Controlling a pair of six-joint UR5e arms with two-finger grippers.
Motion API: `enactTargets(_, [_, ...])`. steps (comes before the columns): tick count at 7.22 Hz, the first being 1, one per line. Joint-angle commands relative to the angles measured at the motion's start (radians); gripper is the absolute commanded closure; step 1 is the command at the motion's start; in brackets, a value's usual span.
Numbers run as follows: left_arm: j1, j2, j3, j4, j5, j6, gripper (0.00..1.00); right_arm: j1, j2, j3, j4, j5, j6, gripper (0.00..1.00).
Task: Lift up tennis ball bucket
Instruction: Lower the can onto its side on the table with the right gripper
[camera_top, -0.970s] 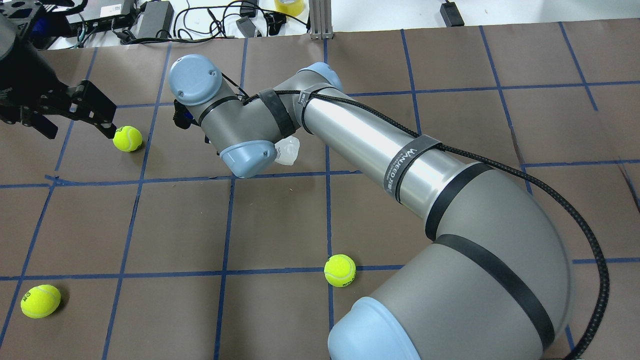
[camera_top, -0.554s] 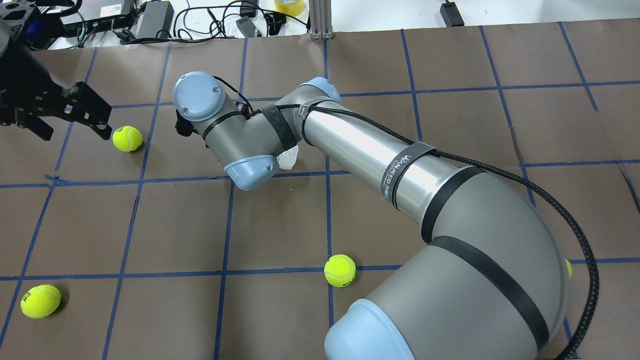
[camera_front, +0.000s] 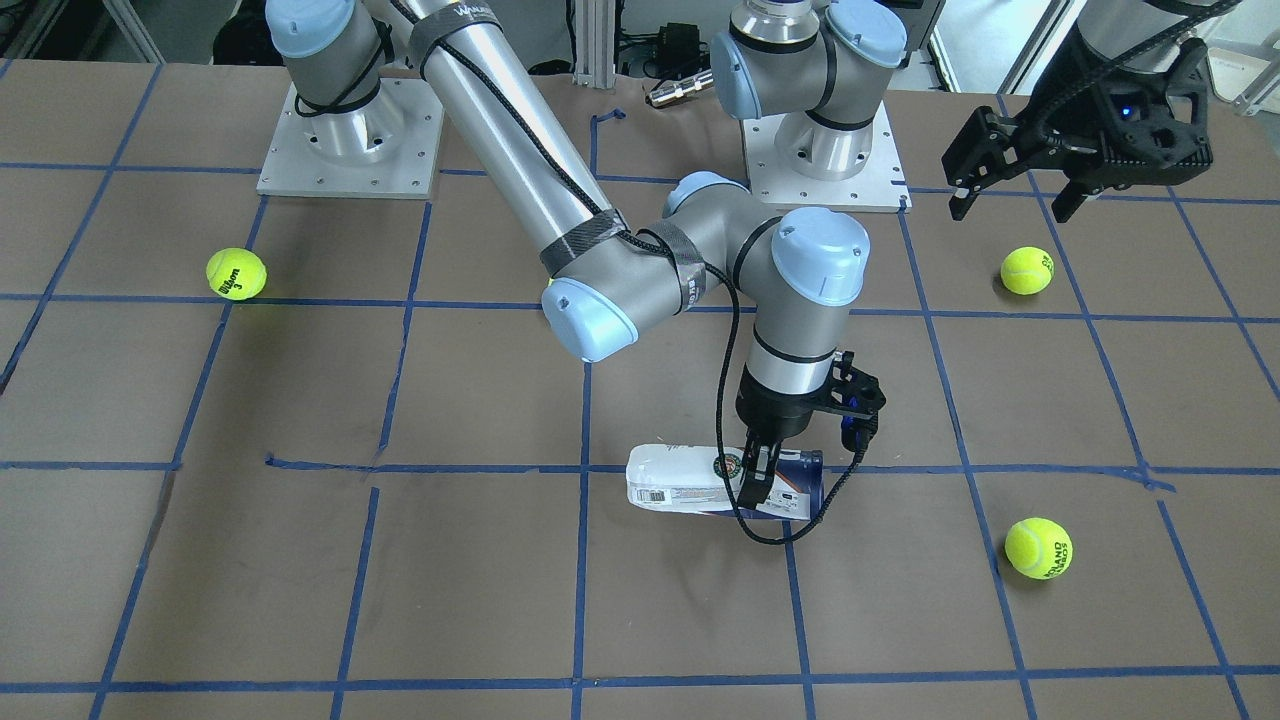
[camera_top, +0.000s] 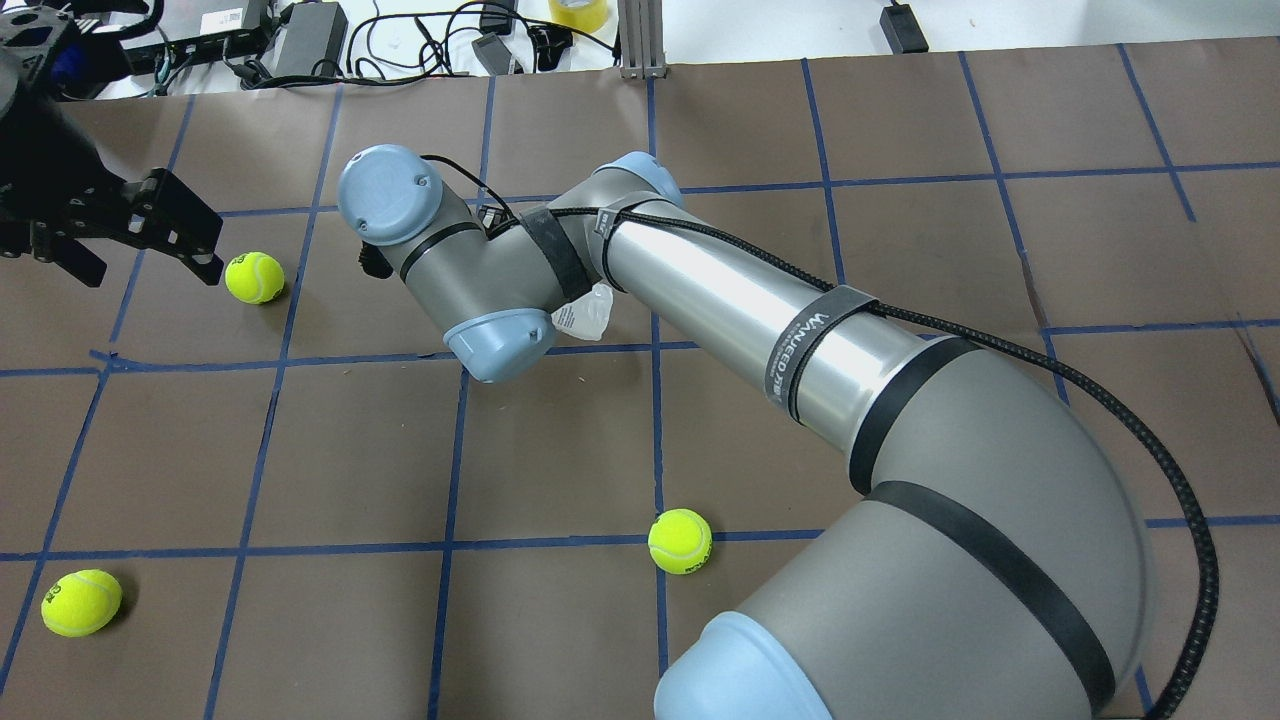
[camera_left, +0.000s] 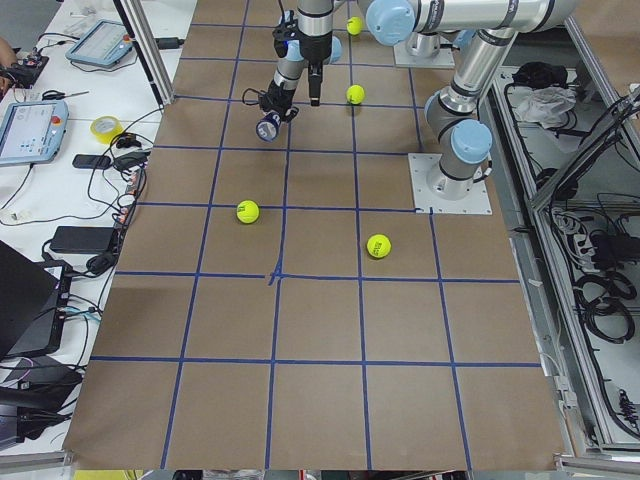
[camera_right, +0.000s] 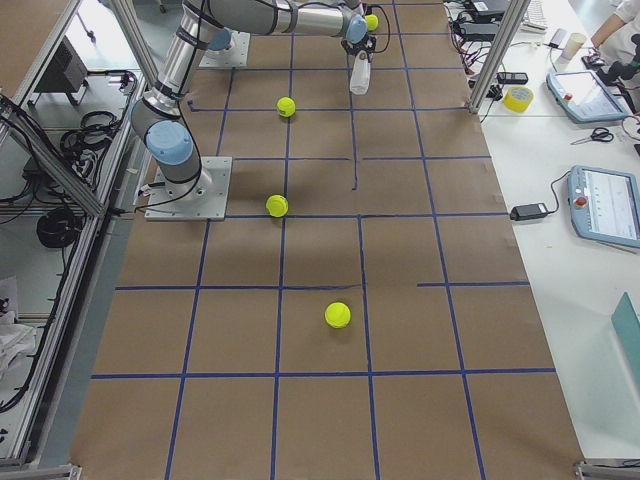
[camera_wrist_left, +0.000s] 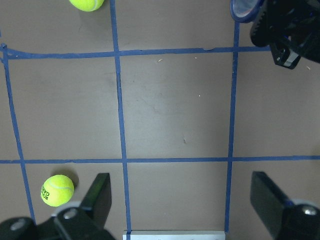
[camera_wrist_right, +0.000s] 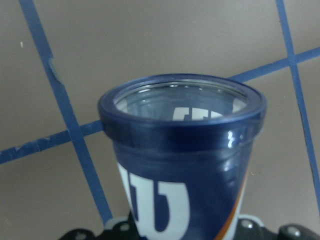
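Note:
The tennis ball bucket (camera_front: 690, 482) is a clear tube with a white and navy label. It lies on its side near the table's middle. My right gripper (camera_front: 760, 478) points down and is shut on its navy end. The right wrist view shows its dark blue rim and white "W" (camera_wrist_right: 165, 200) close up. In the overhead view only its white end (camera_top: 585, 312) shows below the right wrist. Whether it touches the table I cannot tell. My left gripper (camera_front: 1010, 210) is open and empty above a tennis ball (camera_front: 1027, 270).
Yellow-green tennis balls lie loose on the brown gridded table: one at the front-facing view's left (camera_front: 236, 273), one at its lower right (camera_front: 1038, 546). The right arm's elbow (camera_top: 950, 560) looms over the table's near side. Cables and boxes (camera_top: 300, 40) lie beyond the far edge.
The right wrist has shifted slightly and the tube's white end has moved a little with it. The left gripper has stayed where it was, still open.

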Motion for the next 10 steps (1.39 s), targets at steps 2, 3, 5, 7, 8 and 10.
enactTargets(2, [-0.001,0.0,0.0,0.0,-0.006,0.0,0.0,0.0,-0.006,0.006,0.03,0.086,-0.197,0.45])
enactTargets(3, [-0.001,-0.001,0.0,0.0,-0.007,0.0,0.0,-0.003,-0.012,0.008,0.113,0.088,-0.197,0.42])
enactTargets(5, [-0.001,-0.001,0.0,0.002,-0.007,0.0,0.0,-0.007,-0.02,0.008,0.138,0.086,-0.193,0.4])
enactTargets(7, [-0.001,-0.003,0.001,0.002,-0.009,0.0,0.0,-0.007,-0.006,0.008,0.127,0.088,-0.191,0.26])
enactTargets(8, [-0.001,-0.003,0.001,0.002,-0.009,0.0,0.0,-0.008,0.012,0.008,0.123,0.088,-0.189,0.1])
enactTargets(10, [-0.004,-0.003,0.001,0.002,-0.009,0.0,0.0,-0.008,0.021,0.007,0.12,0.094,-0.188,0.0])
